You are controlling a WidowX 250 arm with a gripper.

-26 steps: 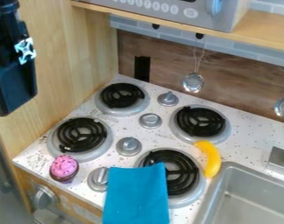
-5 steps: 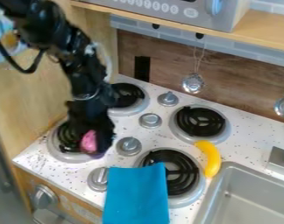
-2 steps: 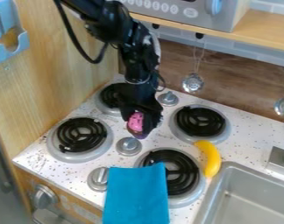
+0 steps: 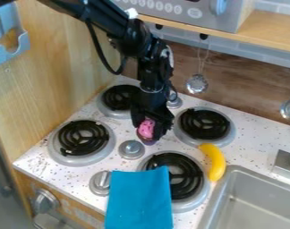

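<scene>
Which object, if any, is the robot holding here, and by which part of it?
The pincer holds the toy cupcake, apparently around its sides; the pink frosting shows between the dark fingers, though the exact contact points cannot be told.

Your one camera looks from high in front of the stove (image 4: 246,134), slanting steeply down and facing the wooden backsplash (image 4: 249,87). It sits close enough that the four burners (image 4: 82,141) spread across much of your view, with the microwave (image 4: 213,19) cut off above and the sink (image 4: 217,194) cropped at lower right.
</scene>
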